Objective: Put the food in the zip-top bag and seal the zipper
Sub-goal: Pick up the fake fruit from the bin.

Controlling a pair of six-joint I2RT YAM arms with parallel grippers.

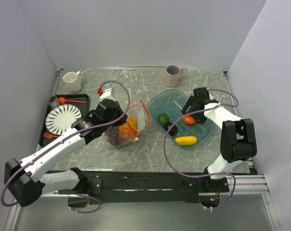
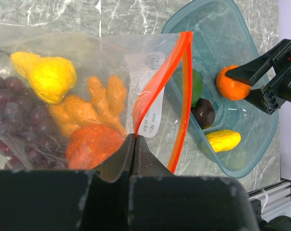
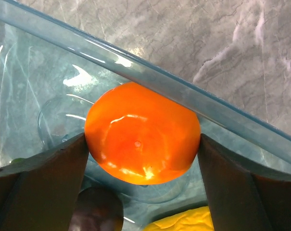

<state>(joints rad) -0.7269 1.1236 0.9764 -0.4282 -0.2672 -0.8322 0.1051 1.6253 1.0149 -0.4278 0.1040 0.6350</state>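
Note:
The clear zip-top bag (image 1: 128, 126) lies mid-table with its orange-red zipper (image 2: 180, 91) gaping open. It holds purple grapes (image 2: 10, 120), a yellow pear-like fruit (image 2: 46, 77), orange bits (image 2: 94, 106) and a red-orange fruit (image 2: 90, 144). My left gripper (image 2: 134, 137) is shut on the bag's mouth edge. My right gripper (image 1: 189, 118) is open around an orange (image 3: 143, 132) in the teal bowl (image 1: 203, 137). In the bowl lie a green avocado (image 1: 163, 119), a dark plum (image 1: 172, 128) and a yellow corn cob.
A black tray (image 1: 85, 98) at the left holds a striped white plate (image 1: 62, 119), an orange spoon (image 1: 68, 101), an orange fork (image 1: 50, 135) and a clear cup (image 1: 52, 100). A white mug (image 1: 72, 81) and a beige mug (image 1: 173, 75) stand at the back.

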